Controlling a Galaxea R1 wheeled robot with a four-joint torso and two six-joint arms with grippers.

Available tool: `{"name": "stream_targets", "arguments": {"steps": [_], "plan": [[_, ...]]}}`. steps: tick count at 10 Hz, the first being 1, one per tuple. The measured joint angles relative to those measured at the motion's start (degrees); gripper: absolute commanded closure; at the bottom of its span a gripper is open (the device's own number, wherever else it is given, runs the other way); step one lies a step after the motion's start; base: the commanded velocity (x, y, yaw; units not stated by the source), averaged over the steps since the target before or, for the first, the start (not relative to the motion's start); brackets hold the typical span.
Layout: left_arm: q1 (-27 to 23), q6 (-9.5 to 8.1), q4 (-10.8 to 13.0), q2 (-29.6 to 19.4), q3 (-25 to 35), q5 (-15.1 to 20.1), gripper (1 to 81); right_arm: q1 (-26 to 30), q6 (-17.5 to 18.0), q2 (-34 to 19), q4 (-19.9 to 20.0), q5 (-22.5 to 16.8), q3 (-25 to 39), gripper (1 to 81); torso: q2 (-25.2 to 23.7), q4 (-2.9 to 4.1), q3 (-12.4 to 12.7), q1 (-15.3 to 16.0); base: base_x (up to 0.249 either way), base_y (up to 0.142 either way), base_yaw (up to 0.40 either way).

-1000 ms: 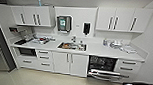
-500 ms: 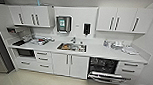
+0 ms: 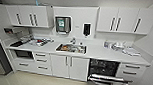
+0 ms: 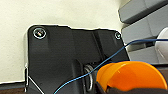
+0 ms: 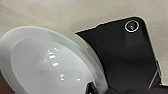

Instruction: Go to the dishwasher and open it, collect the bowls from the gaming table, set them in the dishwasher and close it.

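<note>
Your head camera faces a white kitchenette wall. The built-in under-counter dishwasher (image 3: 103, 71) stands open at the right end of the lower cabinets, its dark interior exposed and its steel-grey door (image 3: 108, 80) folded down toward the pale floor (image 3: 40, 82). To its left, set into the long white countertop (image 3: 99, 52), is a stainless-steel sink (image 3: 71, 48). White wall cabinets with dark bar handles (image 3: 118, 19) hang above, and a paper-towel dispenser (image 3: 62, 24) and a dark soap dispenser (image 3: 86, 29) are mounted on the wall between them.

In your left wrist view, a round orange plastic bowl (image 4: 131, 76) sits right at the left gripper (image 4: 110, 87), its rim tilted up over the dark gripper body. It looks held, though you cannot tell how the jaws stand on it. A thin blue cable (image 4: 105, 63) loops across in front of the dark plate.

In your right wrist view, a shallow glossy white bowl (image 5: 50, 65) stands on edge right at the right gripper (image 5: 91, 88), which seems to grip its rim; how the jaws stand cannot be told there either.
</note>
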Motion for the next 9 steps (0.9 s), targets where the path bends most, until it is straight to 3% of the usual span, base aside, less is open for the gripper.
{"name": "stream_targets", "arguments": {"steps": [9], "plan": [[0.0,0.0,0.0,0.2,0.2,-0.1,81.1,0.0,0.0,0.2,0.0,-0.1,-0.1,81.1,0.0,0.0,0.0,0.0,0.114,-0.065,0.0]]}}
